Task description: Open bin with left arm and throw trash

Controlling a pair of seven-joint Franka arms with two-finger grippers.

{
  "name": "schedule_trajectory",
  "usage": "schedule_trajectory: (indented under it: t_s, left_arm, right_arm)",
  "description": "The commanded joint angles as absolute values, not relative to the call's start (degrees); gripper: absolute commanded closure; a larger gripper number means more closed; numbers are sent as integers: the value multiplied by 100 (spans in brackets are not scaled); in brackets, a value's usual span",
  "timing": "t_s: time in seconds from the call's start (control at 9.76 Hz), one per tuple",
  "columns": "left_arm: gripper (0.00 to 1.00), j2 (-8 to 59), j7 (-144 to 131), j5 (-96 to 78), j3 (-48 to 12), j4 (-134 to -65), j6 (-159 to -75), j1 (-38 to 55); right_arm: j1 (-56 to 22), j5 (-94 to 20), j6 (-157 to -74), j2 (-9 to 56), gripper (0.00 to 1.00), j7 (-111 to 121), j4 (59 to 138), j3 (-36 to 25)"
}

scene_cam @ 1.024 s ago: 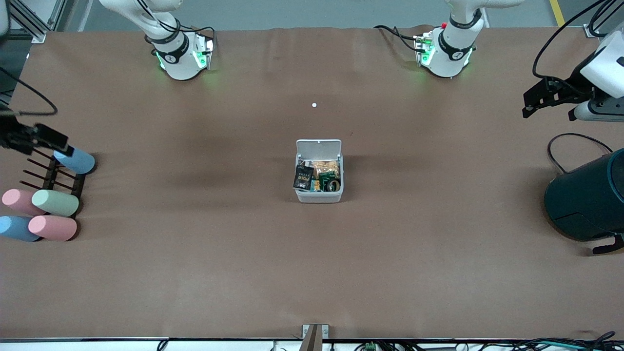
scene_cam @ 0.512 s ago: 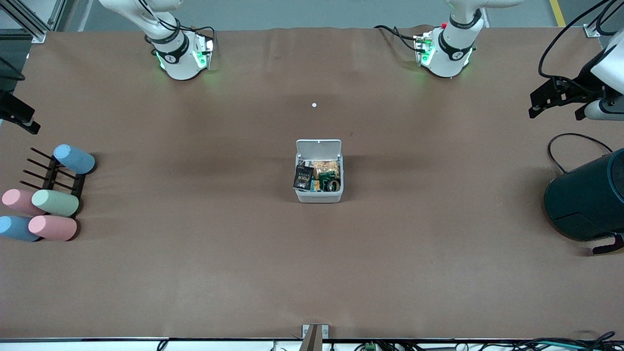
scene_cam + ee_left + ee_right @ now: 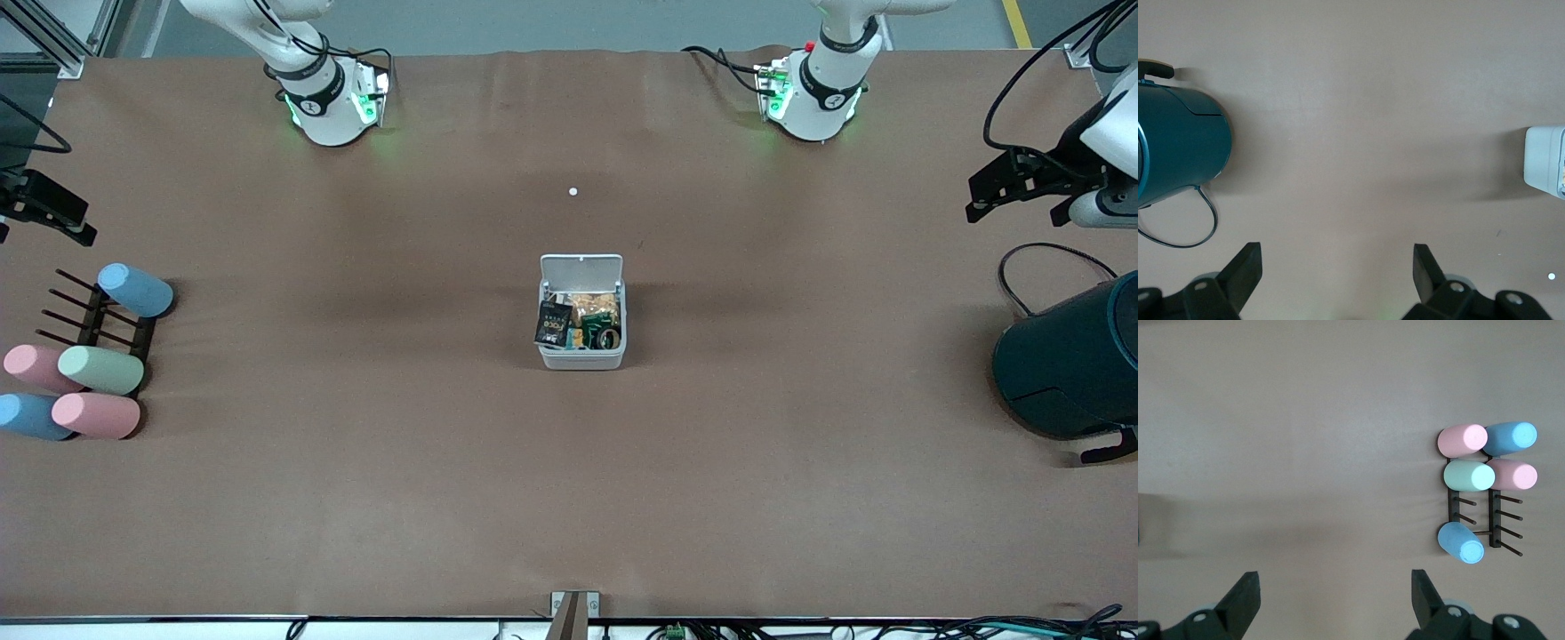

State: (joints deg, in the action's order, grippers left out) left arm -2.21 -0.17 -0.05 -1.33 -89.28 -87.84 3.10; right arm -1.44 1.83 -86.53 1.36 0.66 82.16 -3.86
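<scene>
Clearance around the white box: open on all sides.
White box stands alone mid-tabletop (image 3: 569, 489), lid (image 3: 581, 267) up on the side toward the arm bases, mouth free from above. Other things sit only at the ends: teal bin (image 3: 1071, 360) with its wire handle (image 3: 1031, 267) at the left arm's end, cup rack (image 3: 89, 324) at the right arm's.

robot lab: bolted arm bases (image 3: 333, 111)
</scene>
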Motion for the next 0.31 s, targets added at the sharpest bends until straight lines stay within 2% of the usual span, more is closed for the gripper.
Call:
schedule_trajectory:
  t_s: [0.0, 0.2]
  left_arm:
    - [0, -167, -35, -88, -114, -8745, -8736, 308]
    - [0, -193, -44, -88, -114, -8745, -8728, 308]
  right_arm:
    - [-176, 167, -8710, -44, 0, 123, 8411, -396]
    - [-167, 158, -8701, -44, 0, 114, 8411, -396]
